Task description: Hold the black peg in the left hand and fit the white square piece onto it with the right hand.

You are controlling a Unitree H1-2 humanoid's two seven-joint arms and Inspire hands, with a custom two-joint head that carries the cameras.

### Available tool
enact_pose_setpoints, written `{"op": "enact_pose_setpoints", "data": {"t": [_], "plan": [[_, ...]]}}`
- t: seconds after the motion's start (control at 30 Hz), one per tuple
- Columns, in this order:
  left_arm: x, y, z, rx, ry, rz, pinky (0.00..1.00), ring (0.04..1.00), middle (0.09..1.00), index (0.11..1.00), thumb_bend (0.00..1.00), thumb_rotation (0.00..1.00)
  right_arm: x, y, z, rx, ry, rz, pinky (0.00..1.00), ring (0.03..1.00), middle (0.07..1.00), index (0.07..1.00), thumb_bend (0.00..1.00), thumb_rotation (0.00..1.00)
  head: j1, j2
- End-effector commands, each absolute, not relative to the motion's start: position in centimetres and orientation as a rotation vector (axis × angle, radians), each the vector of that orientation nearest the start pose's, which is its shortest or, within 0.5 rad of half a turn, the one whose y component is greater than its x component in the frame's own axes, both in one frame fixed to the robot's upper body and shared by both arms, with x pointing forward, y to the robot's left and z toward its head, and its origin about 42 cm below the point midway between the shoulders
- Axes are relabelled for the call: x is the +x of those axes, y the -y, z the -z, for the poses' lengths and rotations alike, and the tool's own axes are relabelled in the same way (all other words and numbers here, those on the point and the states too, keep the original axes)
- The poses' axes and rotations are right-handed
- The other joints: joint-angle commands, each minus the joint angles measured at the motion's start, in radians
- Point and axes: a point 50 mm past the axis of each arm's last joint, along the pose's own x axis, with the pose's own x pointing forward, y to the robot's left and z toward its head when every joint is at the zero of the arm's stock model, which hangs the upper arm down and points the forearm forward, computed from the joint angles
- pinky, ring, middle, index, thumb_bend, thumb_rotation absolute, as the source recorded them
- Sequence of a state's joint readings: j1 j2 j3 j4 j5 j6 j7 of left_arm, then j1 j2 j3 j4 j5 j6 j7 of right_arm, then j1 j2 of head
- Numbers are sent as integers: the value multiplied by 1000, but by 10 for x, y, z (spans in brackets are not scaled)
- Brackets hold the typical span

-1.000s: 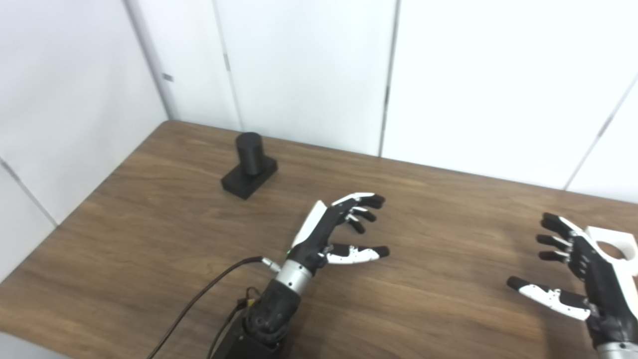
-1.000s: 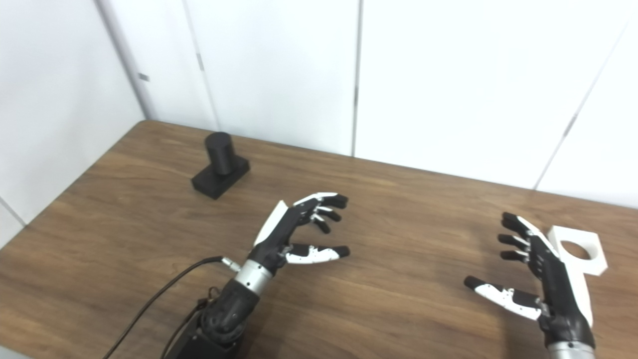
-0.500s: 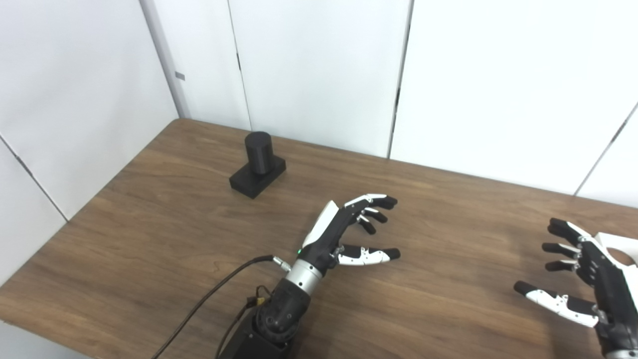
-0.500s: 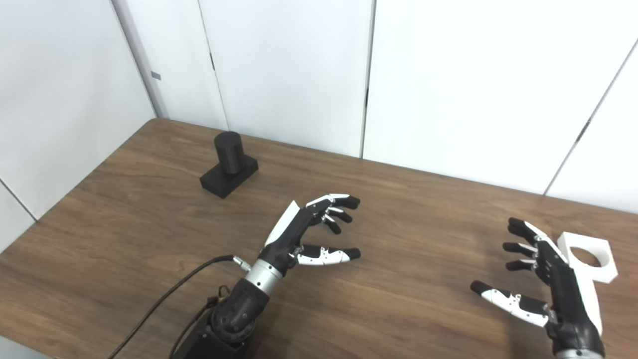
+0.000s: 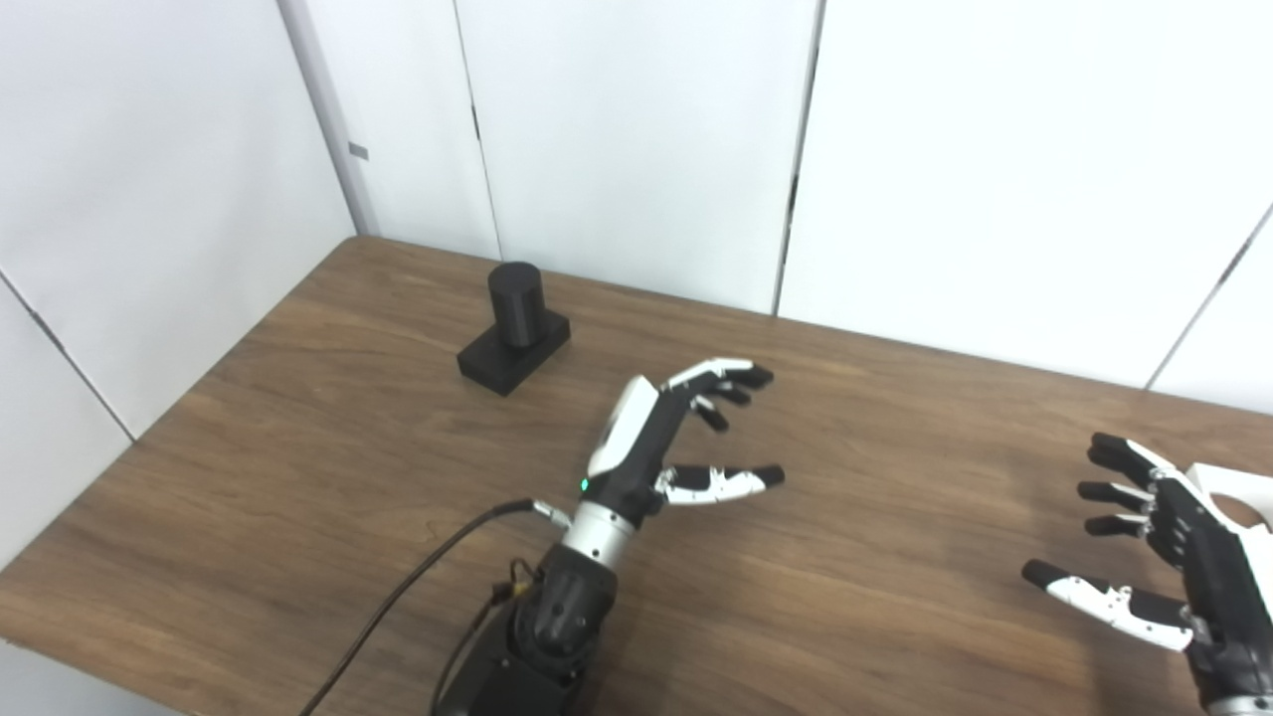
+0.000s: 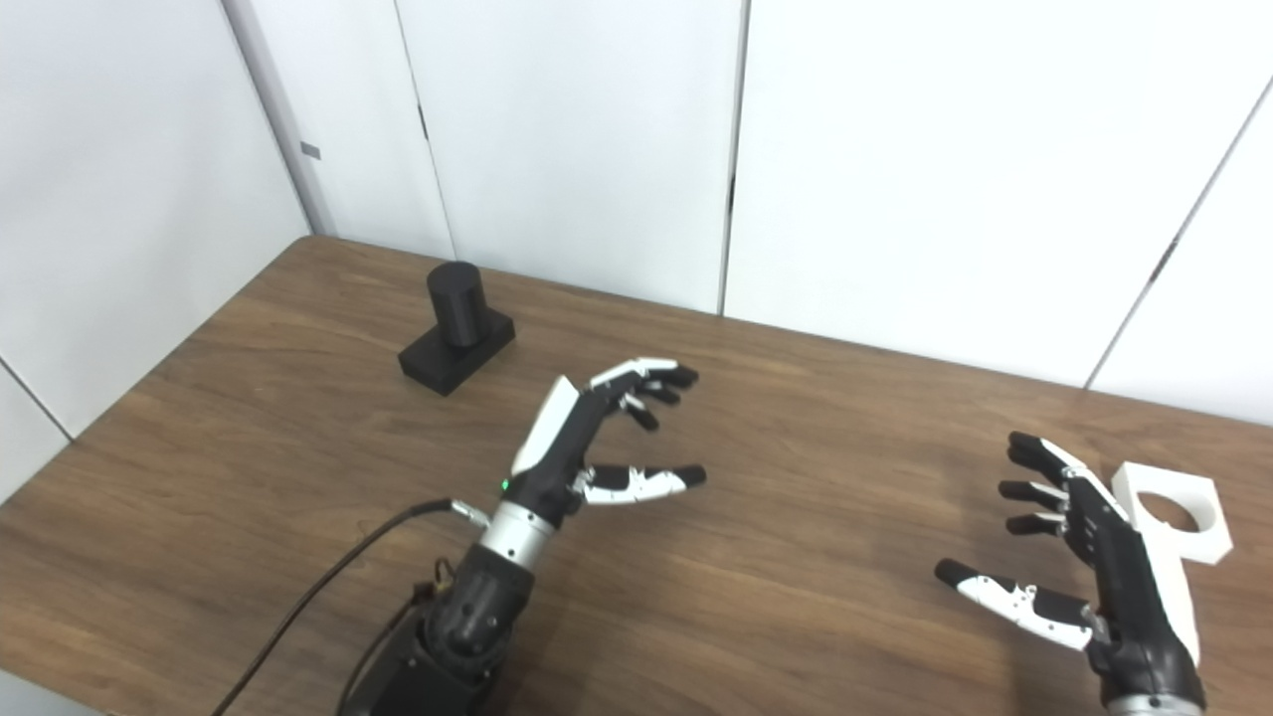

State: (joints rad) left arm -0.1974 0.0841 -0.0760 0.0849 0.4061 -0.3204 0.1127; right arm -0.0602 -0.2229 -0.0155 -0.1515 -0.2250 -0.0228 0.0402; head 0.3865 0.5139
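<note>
The black peg (image 5: 515, 326), a short cylinder on a flat square base, stands upright on the wooden table (image 5: 328, 447) at the back left. My left hand (image 5: 664, 442) hovers open over the table's middle, well to the right and in front of the peg, holding nothing. At the far right lies the white square piece (image 6: 1179, 512) with a round hole in it. My right hand (image 6: 1089, 563) is open just left of that piece, fingers spread, partly covering its near edge. Nothing is held.
White wall panels (image 5: 636, 149) rise directly behind the table's back edge and along its left side. A black cable (image 5: 398, 597) runs from the left wrist down to the bottom of the picture. The table's front edge (image 5: 80, 636) shows at the lower left.
The camera swung a little between one second ago and half a second ago, shifting the whole picture. Since then my left hand has lifted and moved slightly back toward the peg. The right hand has barely moved.
</note>
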Motion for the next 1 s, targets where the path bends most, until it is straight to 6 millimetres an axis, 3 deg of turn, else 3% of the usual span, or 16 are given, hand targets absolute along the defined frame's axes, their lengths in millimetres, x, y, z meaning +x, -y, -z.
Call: {"op": "enact_pose_setpoints", "data": {"t": [0.0,0.17,0.63,0.97], "plan": [[352,-200,-185,461,573,51,573,704,746,705,760,22,305,273,-185,-455,310,-22,573,719,819,812,647,0,1,0],[357,-212,-203,513,599,21,532,687,741,694,784,4,304,272,-187,-454,315,-24,561,715,818,808,646,0,9,1],[366,-248,-239,729,580,-128,630,751,785,758,810,66,301,269,-193,-437,317,-23,577,718,826,824,623,0,17,-2],[376,-273,-253,798,559,-180,649,764,817,807,793,86,301,269,-196,-446,307,-21,569,718,820,808,622,0,18,-2]]}}
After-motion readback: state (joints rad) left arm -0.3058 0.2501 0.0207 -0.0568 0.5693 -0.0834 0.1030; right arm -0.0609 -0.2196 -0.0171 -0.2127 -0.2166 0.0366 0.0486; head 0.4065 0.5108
